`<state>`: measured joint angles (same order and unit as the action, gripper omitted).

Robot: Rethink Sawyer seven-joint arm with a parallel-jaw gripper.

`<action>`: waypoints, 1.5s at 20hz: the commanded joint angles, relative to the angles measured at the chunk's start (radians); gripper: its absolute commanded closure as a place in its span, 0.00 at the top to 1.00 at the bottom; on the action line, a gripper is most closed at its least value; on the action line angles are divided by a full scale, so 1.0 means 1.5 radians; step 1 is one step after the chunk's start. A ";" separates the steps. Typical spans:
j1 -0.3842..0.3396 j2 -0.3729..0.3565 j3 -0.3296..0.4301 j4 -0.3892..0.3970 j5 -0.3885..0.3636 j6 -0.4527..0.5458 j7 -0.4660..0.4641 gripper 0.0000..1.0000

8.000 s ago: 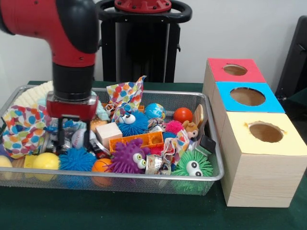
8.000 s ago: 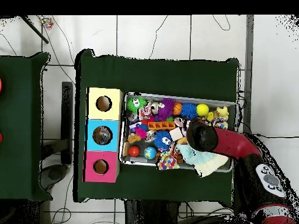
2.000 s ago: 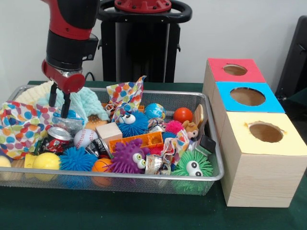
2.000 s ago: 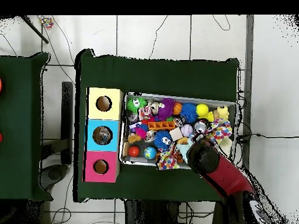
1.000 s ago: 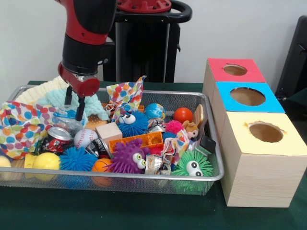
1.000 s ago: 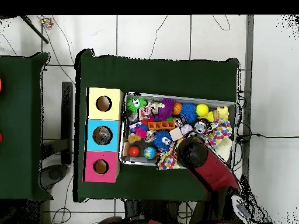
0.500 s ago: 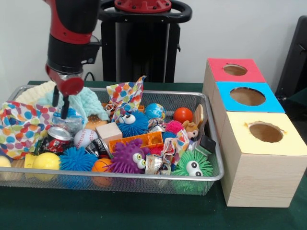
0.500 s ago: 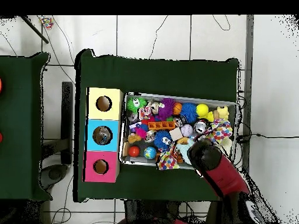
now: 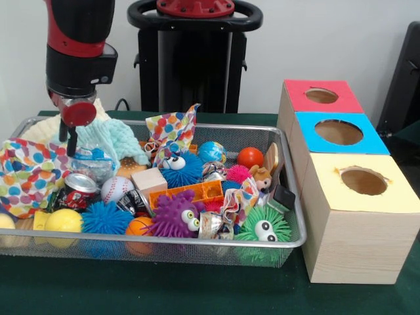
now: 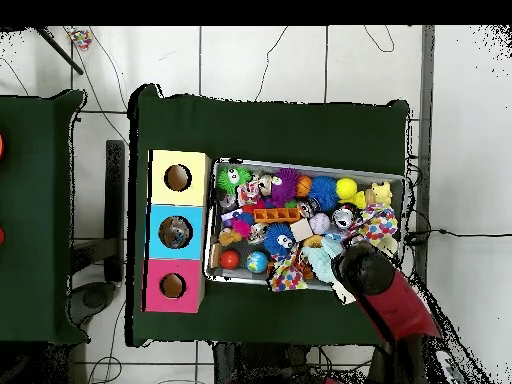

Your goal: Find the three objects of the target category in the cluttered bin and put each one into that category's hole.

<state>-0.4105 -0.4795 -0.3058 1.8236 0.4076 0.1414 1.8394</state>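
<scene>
The end effector hangs over the far left corner of the bin, its two thin black fingers mostly open and nothing between them. The tips sit just above a mint knitted cloth and a clear crumpled wrapper, with no visible contact. In the overhead view the red arm covers the end effector.

The bin rests on the green tabletop, left of the three boxes. At its left lies a polka-dot cloth, with a yellow ball and a blue spiky ball at the near rim. Further right are a can, a baseball, a wooden block, an orange tray, a purple spiky toy, a globe ball, a red ball and a green spiky toy.

Right of the bin, just beside it, stand the yellow box, blue box and red box, each with a round hole.
</scene>
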 commanded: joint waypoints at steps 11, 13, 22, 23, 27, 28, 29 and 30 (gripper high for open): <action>0.028 0.031 0.014 -0.054 0.015 0.063 0.121 0.00; 0.033 0.027 0.012 -0.056 0.014 0.059 0.120 0.00; 0.010 0.012 0.051 -0.040 -0.004 0.041 0.094 1.00; 0.010 0.011 0.048 -0.040 -0.002 0.043 0.096 1.00; 0.001 0.014 0.053 -0.043 -0.008 0.041 0.087 1.00; -0.001 0.015 0.054 -0.044 -0.008 0.039 0.087 1.00; -0.002 0.017 0.056 -0.045 -0.008 0.038 0.087 1.00; -0.002 0.017 0.057 -0.043 -0.008 0.035 0.088 1.00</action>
<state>-0.3873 -0.4792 -0.3289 1.8150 0.4074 0.1779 1.8394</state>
